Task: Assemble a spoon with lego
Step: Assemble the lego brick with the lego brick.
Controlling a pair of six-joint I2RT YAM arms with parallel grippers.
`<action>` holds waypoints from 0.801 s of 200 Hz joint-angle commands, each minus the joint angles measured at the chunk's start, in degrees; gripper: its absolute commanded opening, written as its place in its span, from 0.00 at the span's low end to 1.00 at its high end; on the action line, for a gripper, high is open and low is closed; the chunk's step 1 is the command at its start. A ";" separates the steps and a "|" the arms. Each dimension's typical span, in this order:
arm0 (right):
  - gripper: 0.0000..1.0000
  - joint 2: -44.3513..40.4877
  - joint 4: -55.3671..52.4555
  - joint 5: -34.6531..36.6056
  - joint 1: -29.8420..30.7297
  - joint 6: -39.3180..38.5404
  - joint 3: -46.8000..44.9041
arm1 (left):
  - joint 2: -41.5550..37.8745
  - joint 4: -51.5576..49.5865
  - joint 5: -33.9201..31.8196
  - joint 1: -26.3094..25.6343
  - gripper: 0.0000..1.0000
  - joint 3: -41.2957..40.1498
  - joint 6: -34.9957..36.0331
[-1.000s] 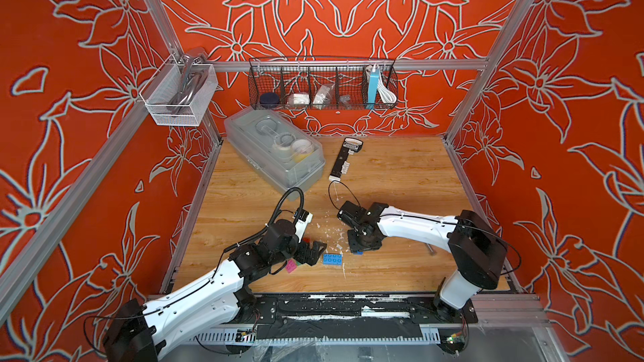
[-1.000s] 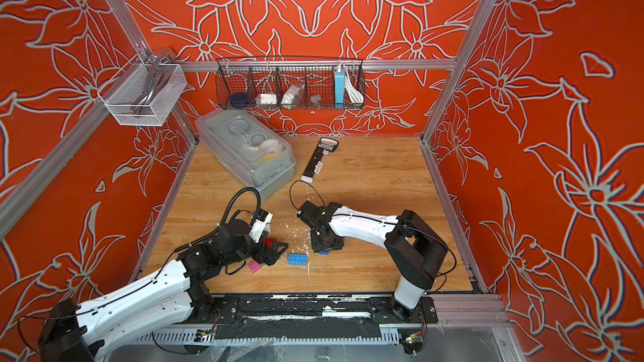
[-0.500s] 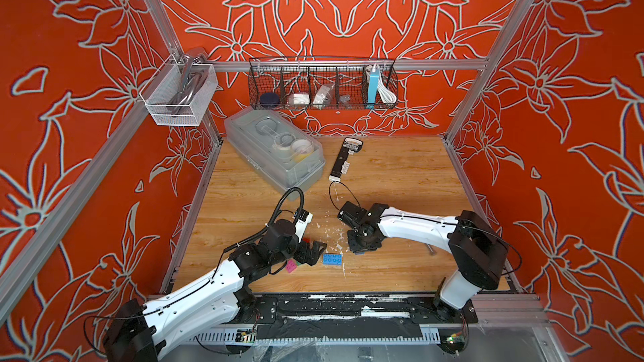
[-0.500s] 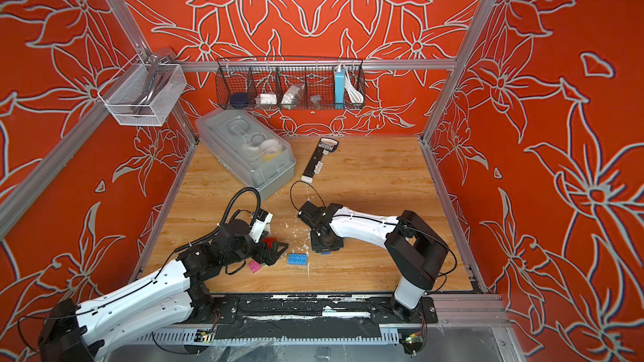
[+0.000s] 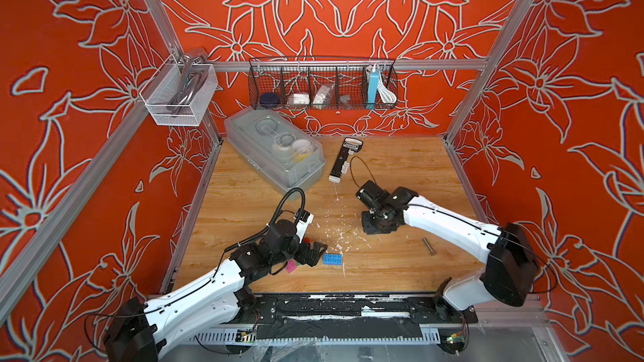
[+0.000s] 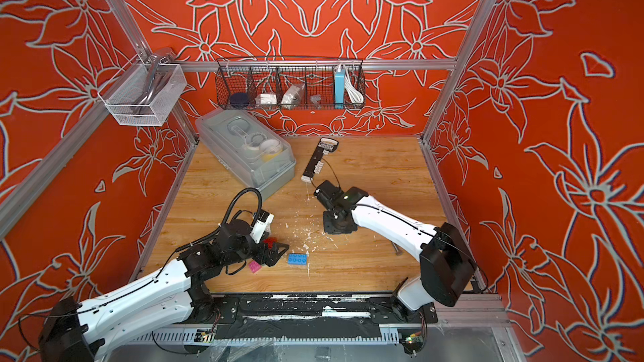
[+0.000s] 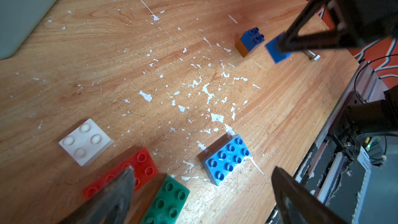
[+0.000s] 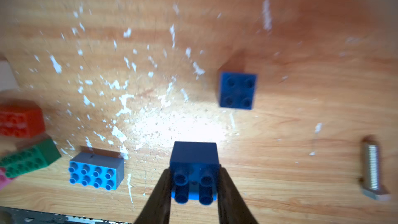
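Note:
My right gripper (image 8: pixel 195 182) is shut on a small blue brick (image 8: pixel 193 160), which also shows in the left wrist view (image 7: pixel 273 51). Close beside it a blue brick stacked on a brown one (image 7: pixel 251 40) stands on the wooden table (image 5: pixel 390 168). My left gripper (image 7: pixel 203 170) hangs open near the front left. Under it lie a red brick (image 7: pixel 142 164) and a green brick (image 7: pixel 168 199). A white brick (image 7: pixel 86 142) and a wide light blue brick (image 7: pixel 227 160) lie next to them. A pink brick (image 5: pixel 291 266) lies by the left wrist. No assembled spoon shows.
A metal bolt (image 5: pixel 428 246) lies right of the right gripper (image 5: pixel 378 226). A clear plastic box (image 5: pixel 275 151) and a black-and-white bar tool (image 5: pixel 343 160) sit at the back. A wire basket (image 5: pixel 322 85) and a mesh basket (image 5: pixel 177 95) hang on the walls. White flecks litter the table.
My right gripper has closed on the small blue brick, lifting it and moving a little toward the back right. The left arm has not moved.

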 commanded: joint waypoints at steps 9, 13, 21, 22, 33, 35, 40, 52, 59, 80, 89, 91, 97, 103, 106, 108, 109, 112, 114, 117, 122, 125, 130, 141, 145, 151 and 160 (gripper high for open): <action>0.25 0.43 -4.75 2.24 -5.38 -7.03 2.75 | 0.28 0.92 0.52 -0.44 0.98 -0.49 1.03; 0.25 0.82 -4.72 2.08 -5.84 -7.53 3.09 | 0.28 0.94 0.53 -0.44 0.98 -0.56 1.02; 0.25 1.59 -4.68 1.50 -6.65 -8.48 3.76 | 0.28 0.94 0.49 -0.48 0.98 -0.57 1.02; 0.25 1.74 -4.68 1.37 -6.74 -8.66 3.83 | 0.33 0.95 0.52 -0.50 0.98 -0.58 1.06; 0.25 3.10 -4.82 0.50 -7.48 -9.61 4.73 | 0.41 1.01 0.53 -0.47 0.98 -0.57 1.10; 0.25 3.33 -4.78 0.46 -7.48 -9.73 4.87 | 0.45 1.03 0.54 -0.47 0.98 -0.54 1.10; 0.25 4.00 -4.68 0.37 -7.66 -10.13 5.14 | 0.46 1.03 0.63 -0.53 0.98 -0.56 1.10; 0.26 5.20 -4.27 0.12 -7.96 -10.71 5.54 | 0.55 1.12 0.71 -0.53 0.99 -0.67 1.19; 0.26 5.76 -3.88 -0.23 -8.17 -10.84 5.57 | 0.55 1.11 0.71 -0.53 0.98 -0.64 1.19; 0.25 7.35 -2.89 -0.87 -8.67 -11.25 5.48 | 0.49 1.08 0.63 -0.53 0.98 -0.67 1.19; 0.25 7.90 -2.47 -1.03 -8.76 -11.30 5.33 | 0.55 1.10 0.63 -0.51 0.98 -0.66 1.27; 0.26 7.96 -2.30 -1.11 -8.81 -11.30 5.24 | 0.55 1.12 0.63 -0.52 0.98 -0.67 1.28; 0.25 8.33 -1.78 -1.39 -8.86 -11.30 4.98 | 0.55 1.08 0.62 -0.52 0.98 -0.67 1.28; 0.25 8.62 -1.33 -1.65 -8.92 -11.22 4.79 | 0.62 1.04 0.63 -0.50 0.98 -0.67 1.28; 0.25 8.74 -1.15 -1.56 -9.02 -11.23 4.66 | 0.63 1.06 0.60 -0.57 0.98 -0.67 1.28; 0.25 8.83 -1.05 -1.55 -9.07 -11.22 4.61 | 0.63 1.08 0.62 -0.54 0.98 -0.67 1.28; 0.25 8.87 -1.02 -1.57 -9.05 -11.17 4.56 | 0.63 1.06 0.63 -0.57 0.98 -0.67 1.28; 0.25 8.96 -0.87 -1.51 -9.01 -11.17 4.48 | 0.70 0.99 0.63 -0.53 0.98 -0.65 1.28; 0.25 8.99 -0.72 -1.56 -9.07 -11.13 4.39 | 0.72 1.02 0.63 -0.57 0.98 -0.67 1.28; 0.25 9.05 -0.60 -1.58 -9.12 -11.12 4.30 | 0.72 1.03 0.57 -0.58 0.98 -0.67 1.32; 0.25 9.16 -0.40 -1.51 -9.17 -11.07 4.27 | 0.72 1.02 0.55 -0.57 0.98 -0.66 1.28; 0.25 9.18 -0.28 -1.50 -9.20 -11.01 4.17 | 0.72 0.99 0.52 -0.58 0.98 -0.64 1.29; 0.25 9.25 0.00 -1.65 -9.27 -10.95 4.01 | 0.72 1.03 0.55 -0.59 0.98 -0.67 1.28; 0.26 9.48 0.41 -2.07 -9.30 -10.95 3.88 | 0.79 1.03 0.51 -0.57 0.98 -0.66 1.28; 0.25 9.65 0.42 -2.14 -9.30 -10.95 3.90 | 0.81 1.01 0.54 -0.54 0.99 -0.67 1.28; 0.25 9.84 0.49 -2.31 -9.30 -11.02 3.85 | 0.88 1.03 0.47 -0.60 0.98 -0.63 1.28; 0.26 10.06 0.66 -2.37 -9.38 -11.11 3.73 | 0.94 1.03 0.46 -0.54 0.98 -0.64 1.28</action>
